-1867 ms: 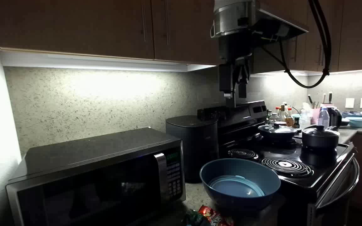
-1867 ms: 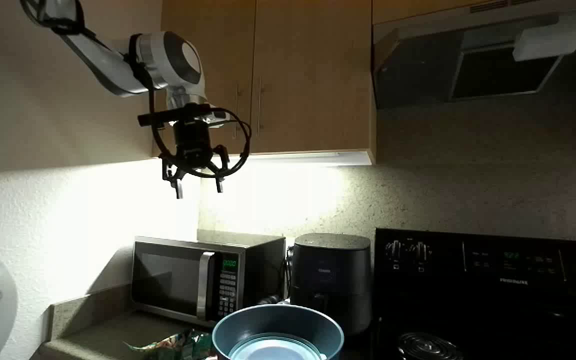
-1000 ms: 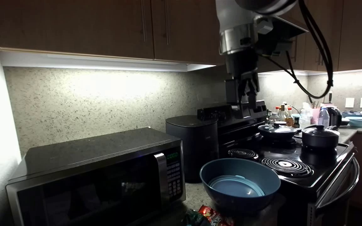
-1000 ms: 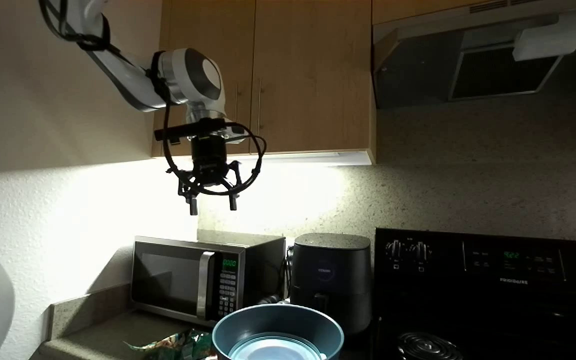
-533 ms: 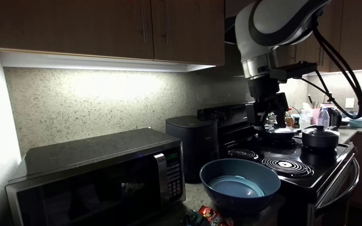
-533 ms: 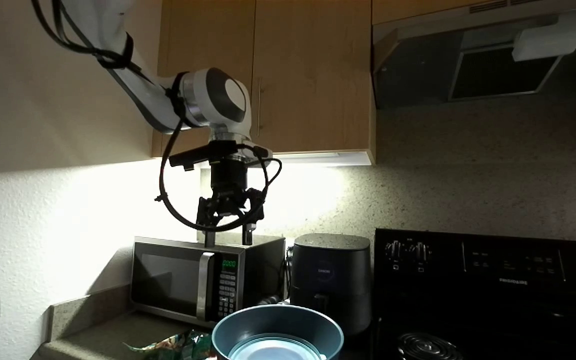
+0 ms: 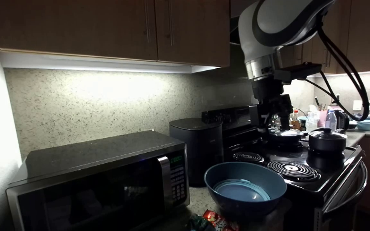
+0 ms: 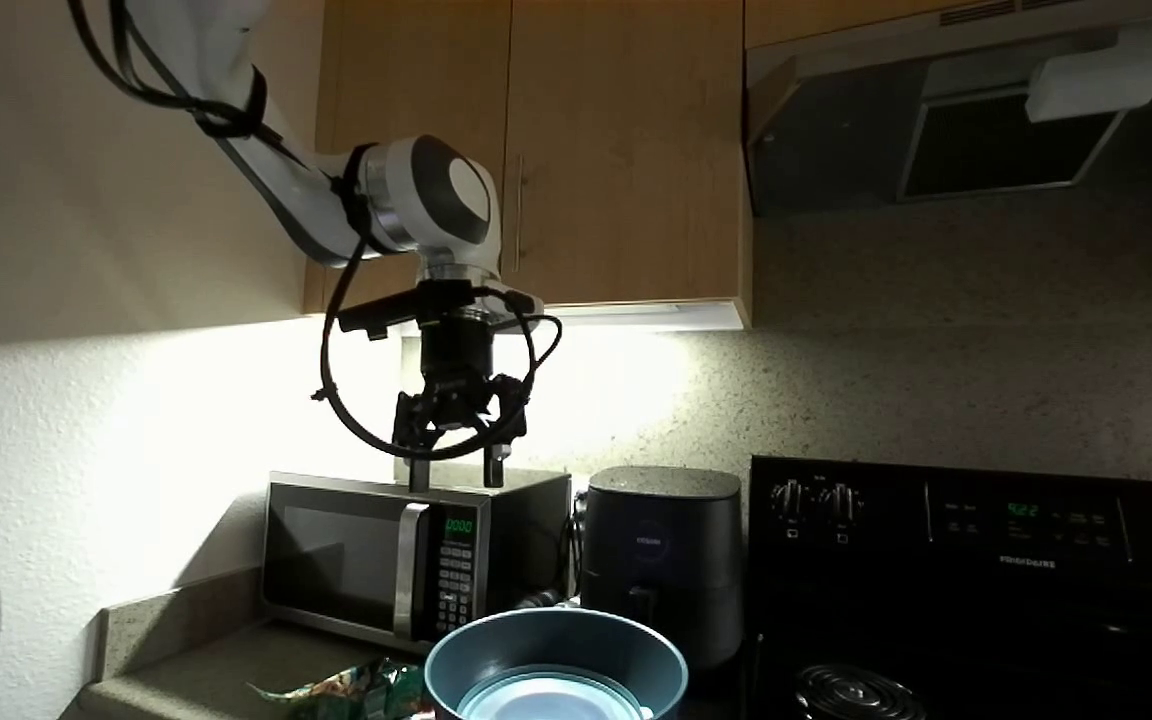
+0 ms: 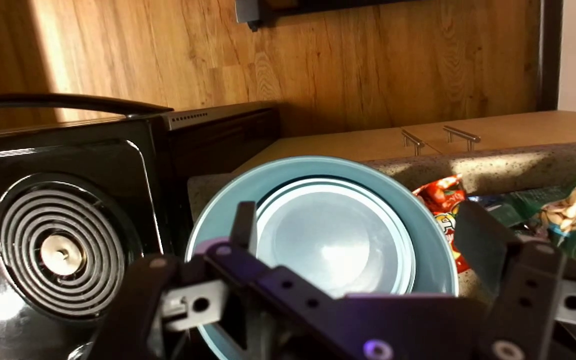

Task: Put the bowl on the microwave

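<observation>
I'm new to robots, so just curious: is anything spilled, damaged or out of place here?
Nothing looks spilled or damaged. The blue bowl sits upright on the counter; only the crumpled red packet and green packet beside it look a bit untidy.

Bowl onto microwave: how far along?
Done: nothing of the transfer; the blue bowl sits on the counter beside the microwave. In hand: likely grasp alignment; the end effector hangs open, higher than the bowl, holding nothing. Left: grasp, lift, placement; the bowl isn't on the microwave yet.
</observation>
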Tool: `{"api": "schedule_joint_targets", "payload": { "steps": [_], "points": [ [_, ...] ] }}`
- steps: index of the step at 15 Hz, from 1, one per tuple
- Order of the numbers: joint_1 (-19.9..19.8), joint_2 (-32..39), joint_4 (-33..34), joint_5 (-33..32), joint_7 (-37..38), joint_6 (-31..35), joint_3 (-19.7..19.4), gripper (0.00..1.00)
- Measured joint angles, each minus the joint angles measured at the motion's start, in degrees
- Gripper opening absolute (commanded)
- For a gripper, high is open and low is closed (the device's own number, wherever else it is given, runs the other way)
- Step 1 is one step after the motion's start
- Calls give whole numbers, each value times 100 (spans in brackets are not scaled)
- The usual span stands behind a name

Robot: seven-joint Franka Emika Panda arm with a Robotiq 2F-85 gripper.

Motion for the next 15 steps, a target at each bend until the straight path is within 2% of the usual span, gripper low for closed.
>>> {"api": "schedule_joint_targets", "payload": {
  "steps": [7, 11, 15],
  "points": [
    [-103, 970, -5, 1, -522, 169, -528, 100],
    [-276, 1486, -4, 1, -678, 555, -792, 100],
    [-344, 1676, 5, 1, -677, 663, -854, 100]
  ]
}}
